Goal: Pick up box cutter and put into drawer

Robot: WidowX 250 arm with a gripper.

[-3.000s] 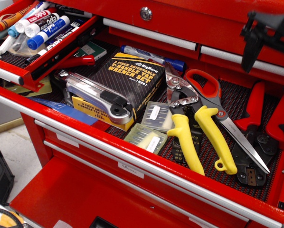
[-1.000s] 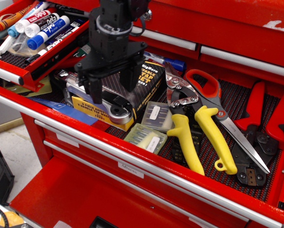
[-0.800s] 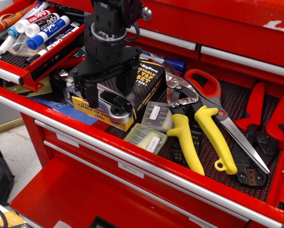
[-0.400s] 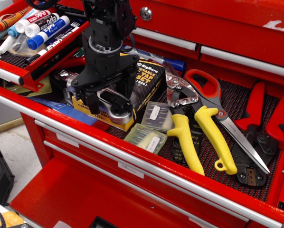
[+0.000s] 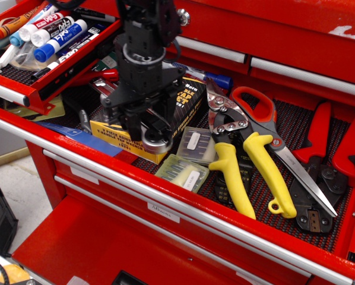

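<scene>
The box cutter [image 5: 154,141] is held in my gripper, lifted off the black-yellow wrench-set box [image 5: 186,102] in the wide red drawer. Only its round silver knob end and a bit of grey body show below my fingers. My black gripper [image 5: 144,122] comes straight down over the cutter's middle, and its fingers [image 5: 130,126] are closed around the body. The rest of the cutter is hidden behind the gripper. The small red drawer [image 5: 16,94] with the black mesh liner stands open at the upper left, holding markers [image 5: 59,37] and crayons.
Yellow-handled snips [image 5: 249,155] lie just right of the wrench-set box. Red-handled pliers [image 5: 323,155] lie at the far right. Two clear plastic cases [image 5: 191,145] lie by the drawer's front rim [image 5: 183,205]. A blue marker [image 5: 210,77] lies behind the box. Closed red drawers stand behind.
My gripper came in from the right, lowered over the box cutter and closed on it. The cutter's left end no longer shows on the box.
</scene>
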